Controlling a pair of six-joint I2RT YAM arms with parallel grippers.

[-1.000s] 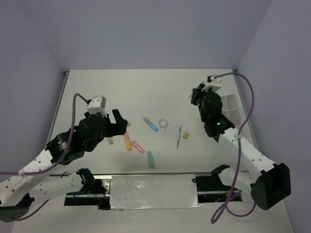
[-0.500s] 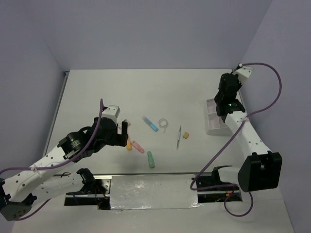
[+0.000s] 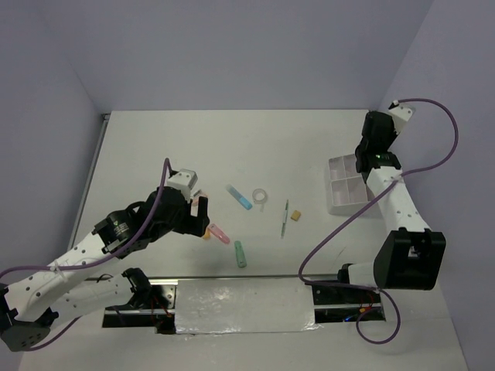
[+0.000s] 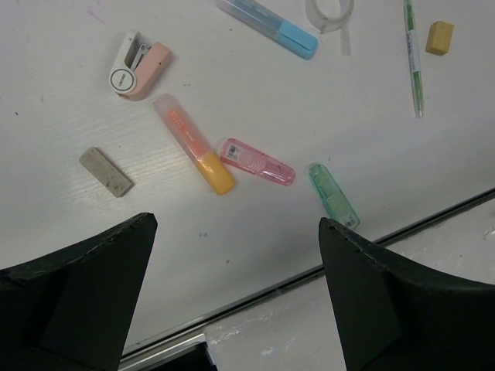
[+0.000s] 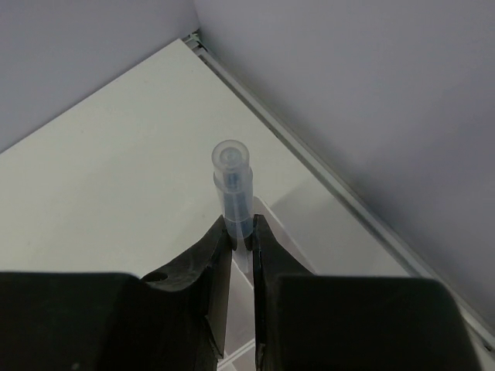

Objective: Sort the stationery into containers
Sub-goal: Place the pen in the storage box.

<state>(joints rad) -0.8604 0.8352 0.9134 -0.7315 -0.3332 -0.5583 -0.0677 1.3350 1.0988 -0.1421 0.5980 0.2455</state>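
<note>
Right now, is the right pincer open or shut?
Shut on a translucent blue marker: in the right wrist view the right pincer clamps its barrel between both fingers, the cap sticking out past them.

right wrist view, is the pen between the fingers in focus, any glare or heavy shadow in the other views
Right wrist: the clear blue pen is sharp; the right gripper shut on it is dark and soft. Left wrist: the orange marker is crisp, the open left gripper a black silhouette. Top external: even light, faint shadows, glare only on the shiny strip at the near edge.
</note>
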